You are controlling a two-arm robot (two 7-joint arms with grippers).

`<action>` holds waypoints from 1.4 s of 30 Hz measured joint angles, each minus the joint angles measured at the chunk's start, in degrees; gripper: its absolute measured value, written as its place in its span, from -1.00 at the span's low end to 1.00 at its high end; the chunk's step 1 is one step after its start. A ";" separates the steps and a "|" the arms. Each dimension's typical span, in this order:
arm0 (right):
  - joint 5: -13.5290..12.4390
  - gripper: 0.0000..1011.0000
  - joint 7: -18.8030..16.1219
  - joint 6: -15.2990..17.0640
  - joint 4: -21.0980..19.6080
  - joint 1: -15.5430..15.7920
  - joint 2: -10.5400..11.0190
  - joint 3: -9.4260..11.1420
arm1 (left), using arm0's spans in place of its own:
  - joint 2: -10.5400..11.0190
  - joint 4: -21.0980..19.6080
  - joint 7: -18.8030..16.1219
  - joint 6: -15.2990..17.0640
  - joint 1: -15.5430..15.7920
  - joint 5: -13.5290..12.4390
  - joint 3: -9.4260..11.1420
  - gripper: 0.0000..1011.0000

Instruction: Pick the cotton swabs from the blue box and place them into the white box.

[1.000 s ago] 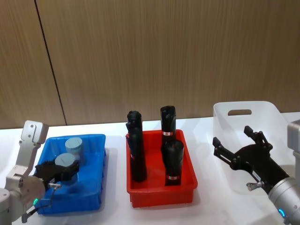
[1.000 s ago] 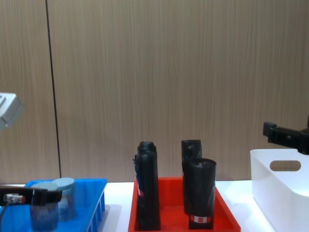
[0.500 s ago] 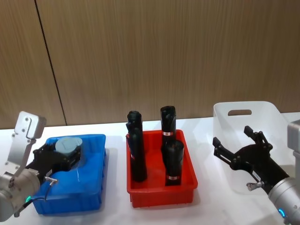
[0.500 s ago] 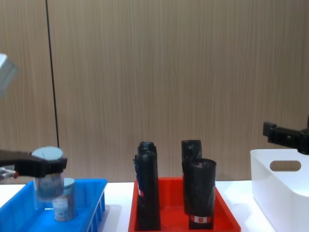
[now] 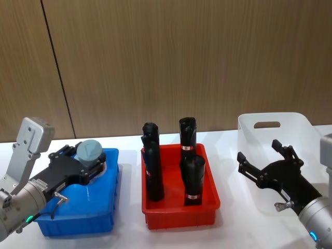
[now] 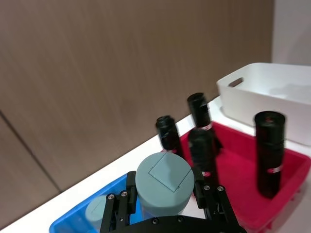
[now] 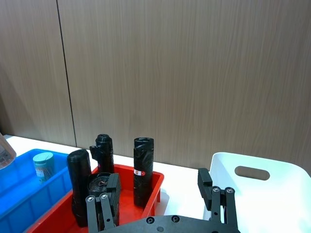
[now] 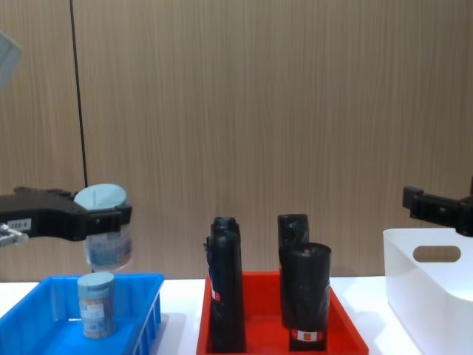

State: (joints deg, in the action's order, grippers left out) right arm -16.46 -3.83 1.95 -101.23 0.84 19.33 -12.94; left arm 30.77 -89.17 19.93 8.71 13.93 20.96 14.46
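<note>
Chest view shows the left gripper (image 8: pixel 103 222) clamped on a swab jar (image 8: pixel 109 248), held clear above the blue box (image 8: pixel 140 284) at the table's 9 o'clock. A second jar (image 8: pixel 96 305) stands inside, below it. Head view flattens that gap, so the held jar overlaps the box's far rim. The table (image 5: pixel 238 228) is white; the wall (image 5: pixel 181 62) behind is wood panel with a dark vertical seam. A red tray (image 5: pixel 181 217) with four upright black rolls (image 5: pixel 151 174) sits at centre, between the boxes. At 3 o'clock stands the white box (image 5: pixel 298 124), and the right gripper (image 5: pixel 258 151) hangs spread open at its 7 o'clock.
</note>
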 joint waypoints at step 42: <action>0.00 0.98 0.00 0.00 0.00 0.00 0.00 0.00 | -0.97 7.24 35.56 -9.69 5.82 10.43 1.13 0.33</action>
State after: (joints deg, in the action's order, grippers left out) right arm -16.46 -3.83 1.95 -101.23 0.84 19.33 -12.94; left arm 29.80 -81.94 55.49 -0.98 19.76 31.39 15.60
